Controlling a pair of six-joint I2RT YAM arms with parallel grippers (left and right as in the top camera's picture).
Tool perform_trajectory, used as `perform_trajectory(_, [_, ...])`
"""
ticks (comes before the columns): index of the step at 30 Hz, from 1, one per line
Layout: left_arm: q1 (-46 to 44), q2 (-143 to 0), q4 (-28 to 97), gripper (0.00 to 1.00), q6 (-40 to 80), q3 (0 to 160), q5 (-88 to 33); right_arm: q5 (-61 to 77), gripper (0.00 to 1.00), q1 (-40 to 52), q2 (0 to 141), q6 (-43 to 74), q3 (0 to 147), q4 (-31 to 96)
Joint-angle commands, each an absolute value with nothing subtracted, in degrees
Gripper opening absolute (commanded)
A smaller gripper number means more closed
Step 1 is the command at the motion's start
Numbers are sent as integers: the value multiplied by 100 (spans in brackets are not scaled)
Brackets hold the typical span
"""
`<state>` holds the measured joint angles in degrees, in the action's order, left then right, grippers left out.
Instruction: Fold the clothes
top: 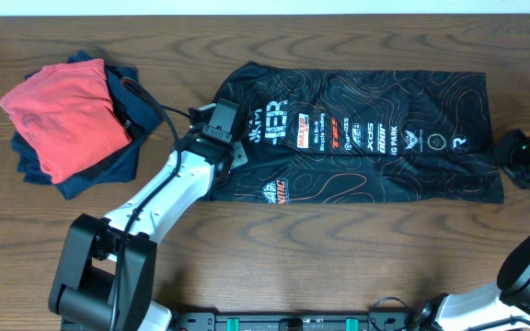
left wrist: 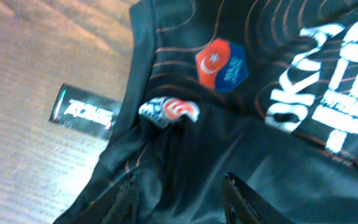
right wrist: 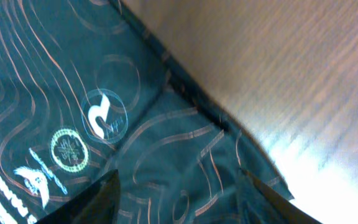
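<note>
The clothes, a black jersey with thin orange contour lines and white logos, lie folded into a long flat strip across the table. My left gripper sits at the strip's left end. In the left wrist view the left gripper is open, its fingers apart over rumpled black cloth. My right gripper is at the strip's right end. In the right wrist view the right gripper stands open over the jersey's corner, its fingers not pinching the cloth.
A pile of folded garments, red on top of navy, lies at the left of the wooden table. A small black tag with white lettering rests on the wood beside the jersey's left edge.
</note>
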<state>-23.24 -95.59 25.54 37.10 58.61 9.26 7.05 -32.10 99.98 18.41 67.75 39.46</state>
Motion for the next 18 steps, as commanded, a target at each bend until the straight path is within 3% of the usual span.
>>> perform_trajectory(1, [-2290,-9572,2790,46,3717,5872,982,506,54,-3214,10040,1962,6770,4294])
perform_trajectory(7, [-2290,-9574,3529,46,3719,5872,950,-770,54,-3271,10042,2637,6766,5087])
perform_trajectory(18, [-2287,-9797,3610,46,3719,5756,969,-882,54,-3321,10042,2659,6608,5078])
